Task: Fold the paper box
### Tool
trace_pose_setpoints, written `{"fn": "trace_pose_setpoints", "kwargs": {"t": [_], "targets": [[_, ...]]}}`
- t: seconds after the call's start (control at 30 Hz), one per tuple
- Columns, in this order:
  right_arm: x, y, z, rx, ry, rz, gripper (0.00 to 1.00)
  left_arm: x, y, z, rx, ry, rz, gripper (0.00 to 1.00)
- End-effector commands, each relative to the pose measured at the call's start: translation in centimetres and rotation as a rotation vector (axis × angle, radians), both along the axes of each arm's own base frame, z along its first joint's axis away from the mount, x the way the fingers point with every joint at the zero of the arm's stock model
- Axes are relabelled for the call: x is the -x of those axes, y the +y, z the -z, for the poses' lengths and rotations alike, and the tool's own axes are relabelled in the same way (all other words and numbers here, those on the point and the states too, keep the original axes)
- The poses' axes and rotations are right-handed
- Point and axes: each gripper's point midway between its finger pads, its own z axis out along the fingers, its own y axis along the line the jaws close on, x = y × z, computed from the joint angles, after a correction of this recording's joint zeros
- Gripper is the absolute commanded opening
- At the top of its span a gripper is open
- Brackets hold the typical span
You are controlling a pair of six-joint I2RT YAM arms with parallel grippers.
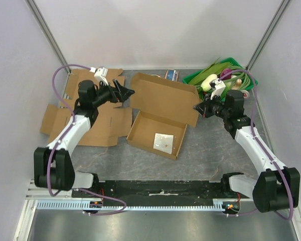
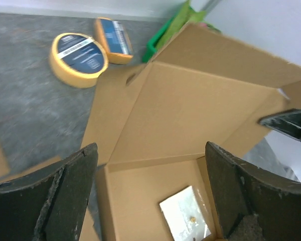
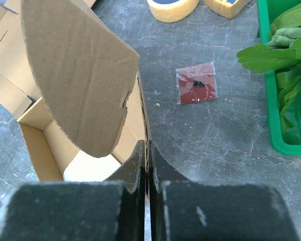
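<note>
The brown paper box (image 1: pixel 163 108) lies open mid-table, its lid standing up at the back and a white packet (image 1: pixel 164 140) on its floor. My left gripper (image 1: pixel 124 93) hovers by the lid's left corner. In the left wrist view it (image 2: pixel 150 193) is open, with the box tray (image 2: pixel 140 186) and the packet (image 2: pixel 188 213) below and nothing between the fingers. At the box's right edge my right gripper (image 1: pixel 198 108) is shut on the cardboard wall (image 3: pixel 143 108), pinched edge-on between the fingertips (image 3: pixel 149 150). A rounded flap (image 3: pixel 75 75) stands to its left.
Flat cardboard sheets (image 1: pixel 103 128) lie under the left arm. A green tray (image 1: pixel 220 75) of vegetables sits at the back right. A yellow tape roll and a small blue-and-orange block lie behind the box. A small red bag (image 3: pixel 196 83) rests on the grey table beside the tray.
</note>
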Motion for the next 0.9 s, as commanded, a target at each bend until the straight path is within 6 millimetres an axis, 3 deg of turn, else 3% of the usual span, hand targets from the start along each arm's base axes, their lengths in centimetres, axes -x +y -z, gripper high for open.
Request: {"fn": "trace_pose_setpoints", "kwargs": {"t": [0.0,0.43,0.6,0.67,0.7,0.87], "targets": [[-0.6,0.4,-2.3,-0.031,-0.057,-0.055,0.0,0.9,-2.7,-2.7,0.019,-0.081,0.281,0.93],[-1.7,-0.4,-2.8,-0.079,-0.064,-0.062,0.0,-5.3,-1.4,4.1,-0.183,0.048,0.294,0.94],[-1.6,-0.4,-2.8,-0.083,-0.064,-0.069,0.0,-6.5,-2.2,3.3,-0.172,-0.003,0.369,0.92],[-1.7,-0.4,-2.6,-0.083,-0.059,-0.07,0.0,-6.1,-2.8,3.6,-0.148,-0.007,0.422,0.84],[-1.7,-0.3,-2.7,-0.083,-0.059,-0.072,0.0,-5.9,-3.1,3.3,-0.135,-0.015,0.448,0.72],[-1.9,-0.4,-2.4,-0.098,-0.043,-0.046,0.0,-4.7,-4.3,3.5,-0.051,-0.006,0.498,0.39]]}}
